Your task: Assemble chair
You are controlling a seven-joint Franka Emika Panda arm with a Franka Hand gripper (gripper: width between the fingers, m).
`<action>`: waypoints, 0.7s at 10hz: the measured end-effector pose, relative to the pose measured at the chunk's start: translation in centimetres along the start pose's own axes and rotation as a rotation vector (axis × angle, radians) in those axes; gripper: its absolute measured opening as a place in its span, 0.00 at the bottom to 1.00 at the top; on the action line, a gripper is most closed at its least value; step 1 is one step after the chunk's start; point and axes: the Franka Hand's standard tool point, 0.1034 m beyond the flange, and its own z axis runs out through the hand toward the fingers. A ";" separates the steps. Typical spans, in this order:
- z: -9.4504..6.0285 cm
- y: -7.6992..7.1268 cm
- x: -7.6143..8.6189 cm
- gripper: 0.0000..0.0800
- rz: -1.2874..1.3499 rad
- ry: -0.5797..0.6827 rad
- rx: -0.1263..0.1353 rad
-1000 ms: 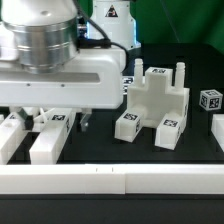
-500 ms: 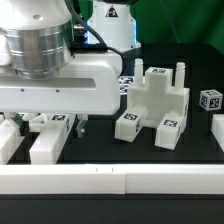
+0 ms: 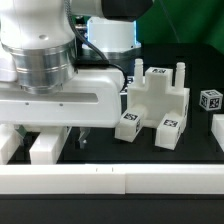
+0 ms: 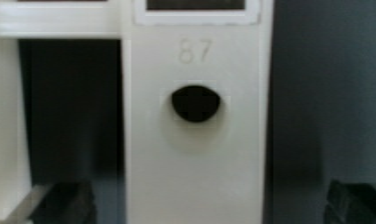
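One long smooth white rail (image 3: 110,182) runs nearest, in front of the seat block (image 3: 155,105). To the exterior view's left of the seat block lie two squared white bar legs (image 3: 45,148) (the outer one is cut by the frame edge). The gripper (image 4: 203,203) hangs over the inner one, its fingers spread wide to either side and clasping nothing. The wrist view shows one oval hole (image 4: 195,103) in that leg, and the fingertips there are blurred. The blocky seat block carries two upright pegs (image 3: 180,72). To its right in the exterior view sit one tagged cube (image 3: 210,100) and one white part (image 3: 219,130), mostly cut off.

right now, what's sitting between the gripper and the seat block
Nothing: in the exterior view only bare black table separates the open gripper, which straddles a bar leg, from the seat block.
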 end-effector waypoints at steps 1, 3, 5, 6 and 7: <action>0.3 0.0 -0.2 0.81 0.000 0.004 -0.002; 0.6 0.0 -0.4 0.81 0.000 0.009 -0.005; 0.6 0.0 -0.3 0.63 0.000 0.009 -0.005; 0.6 -0.1 -0.3 0.63 -0.001 0.010 -0.005; 0.5 -0.2 -0.3 0.41 -0.002 0.010 -0.005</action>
